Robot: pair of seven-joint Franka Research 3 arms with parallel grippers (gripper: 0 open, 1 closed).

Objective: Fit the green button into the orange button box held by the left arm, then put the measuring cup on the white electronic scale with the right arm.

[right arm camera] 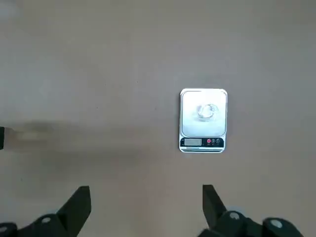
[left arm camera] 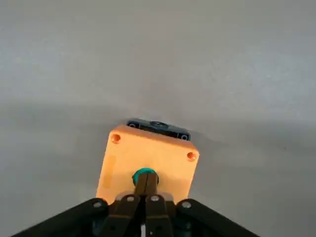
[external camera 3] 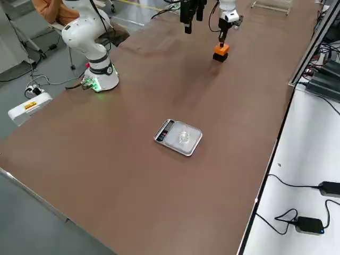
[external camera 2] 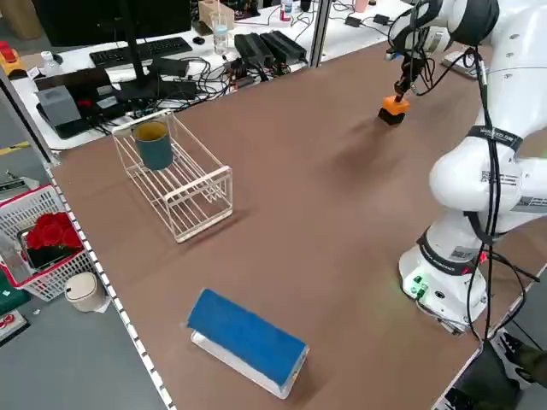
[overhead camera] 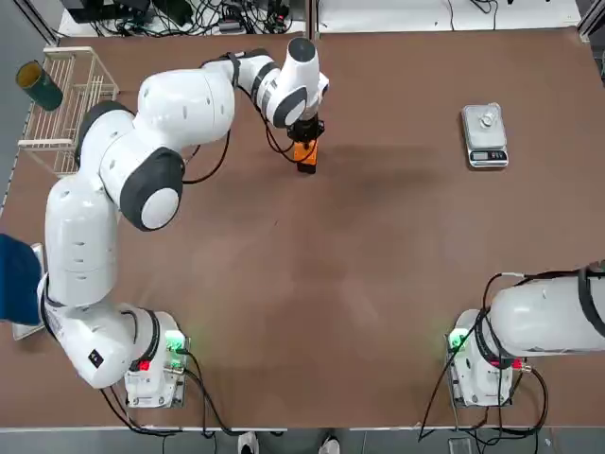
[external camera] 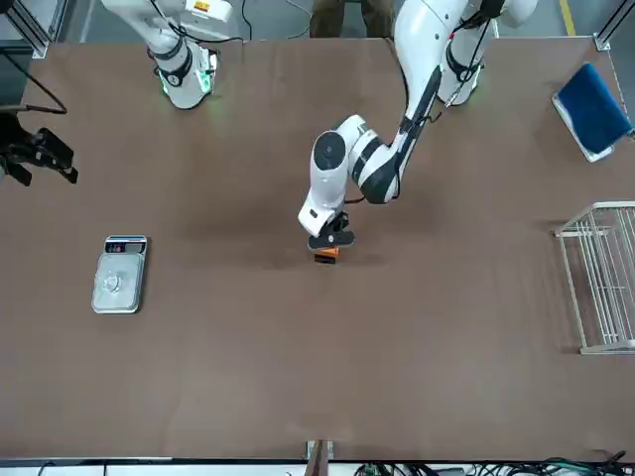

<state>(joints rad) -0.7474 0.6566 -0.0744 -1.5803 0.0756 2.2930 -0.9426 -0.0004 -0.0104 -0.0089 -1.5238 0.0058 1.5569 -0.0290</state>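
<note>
Gripping in its joined fingertips the round green-capped button in the bright orange plastic box, holding the box up off the table by it, the left gripper works at the overhead view's 12 o'clock, while the right gripper waits, fingers spread, towards 4 o'clock, the clear cup already on the white-grey rectangular scale.

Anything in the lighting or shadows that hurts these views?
Front view: soft shadow beside the orange button box; right wrist view: pale glare on the white electronic scale's plate, around the measuring cup; left wrist view: broad dim shadow band across the table.
</note>
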